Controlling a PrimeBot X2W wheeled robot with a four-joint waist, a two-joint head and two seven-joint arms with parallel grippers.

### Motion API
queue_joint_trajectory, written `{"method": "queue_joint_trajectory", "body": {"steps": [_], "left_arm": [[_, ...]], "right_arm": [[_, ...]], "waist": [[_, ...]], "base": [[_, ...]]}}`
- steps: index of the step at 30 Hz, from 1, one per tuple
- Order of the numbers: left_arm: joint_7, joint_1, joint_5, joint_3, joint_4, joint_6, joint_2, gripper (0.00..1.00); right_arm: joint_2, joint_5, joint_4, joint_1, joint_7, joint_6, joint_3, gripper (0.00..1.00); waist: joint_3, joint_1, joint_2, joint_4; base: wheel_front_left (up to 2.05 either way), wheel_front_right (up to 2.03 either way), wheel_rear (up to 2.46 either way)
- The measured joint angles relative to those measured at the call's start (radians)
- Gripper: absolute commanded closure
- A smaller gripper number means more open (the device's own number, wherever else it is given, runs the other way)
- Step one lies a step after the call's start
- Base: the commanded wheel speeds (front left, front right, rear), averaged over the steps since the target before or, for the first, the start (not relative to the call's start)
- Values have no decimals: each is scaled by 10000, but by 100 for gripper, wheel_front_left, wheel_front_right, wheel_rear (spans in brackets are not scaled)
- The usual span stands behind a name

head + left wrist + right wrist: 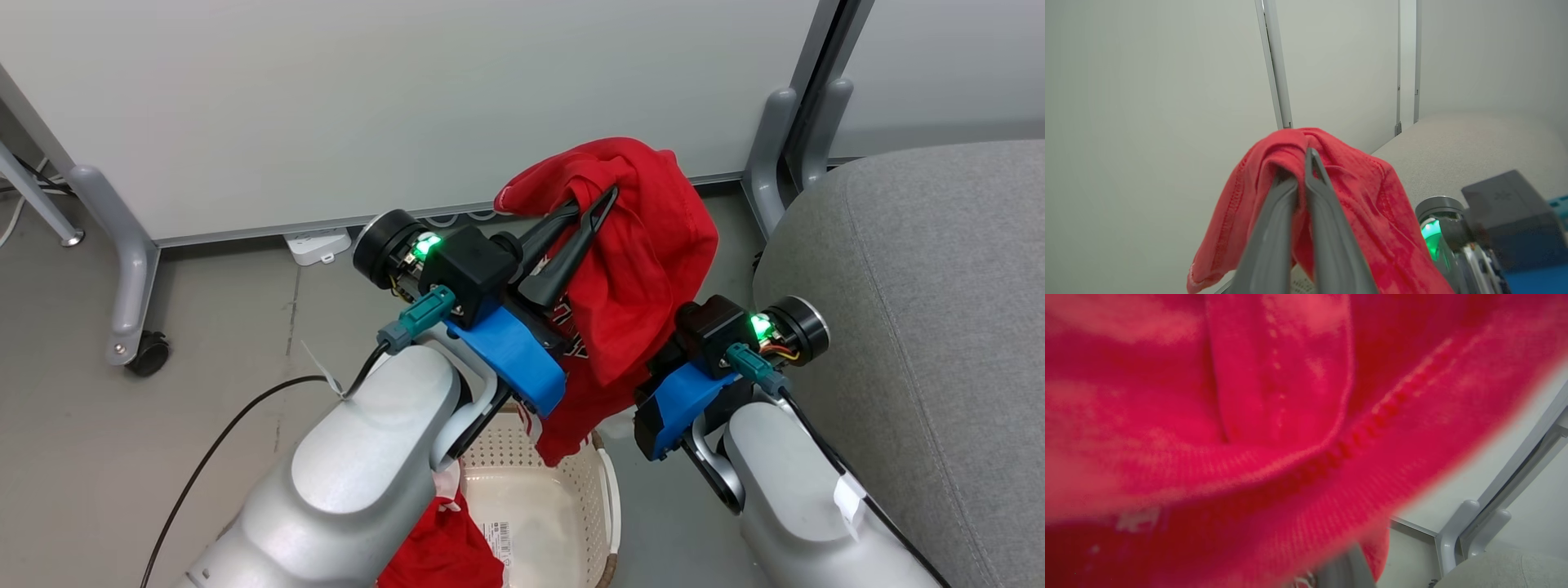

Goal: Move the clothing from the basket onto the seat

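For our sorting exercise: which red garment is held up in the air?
The upper garment, pinched by the left end effector above the basket; the lower garment lies crumpled inside it.

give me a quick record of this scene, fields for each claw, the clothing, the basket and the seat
left claw: shut on the lifted garment, held up above the basket
right claw: buried under that garment, grip unclear
second garment: red, lying in the basket
basket: below the two arms, open top
seat: grey, right of the basket, no clothing seen on it
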Motion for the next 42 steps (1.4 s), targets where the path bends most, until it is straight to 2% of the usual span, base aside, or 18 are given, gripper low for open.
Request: {"method": "queue_joint_trajectory", "body": {"steps": [17, 18, 19, 29, 42], "left_arm": [[-27, -53, -84, -151, 251, 46, 73, 100], [-29, -69, -84, -151, 259, 69, 84, 71], [-31, -92, -82, -150, 259, 104, 96, 0], [-54, -127, -82, -198, 431, 178, 203, 0], [-12, 30, -138, -257, 477, 265, 585, 0]], "right_arm": [[0, 265, 13, -12, 0, 0, -134, 100], [0, 268, 8, -12, 0, 0, -142, 100], [2, 288, 4, -12, 0, 0, -155, 100], [4, 506, -56, -11, 0, 0, -546, 100], [8, 385, -681, -3, 0, 0, -1749, 100]], "waist": [[113, 0, 0, -24], [124, 0, 0, -28], [134, 0, 0, -31], [228, 0, 0, -105], [676, 0, 0, -550]], "base": [[0, 0, 0], [0, 0, 0], [0, 0, 0], [0, 0, 0], [0, 0, 0]]}}
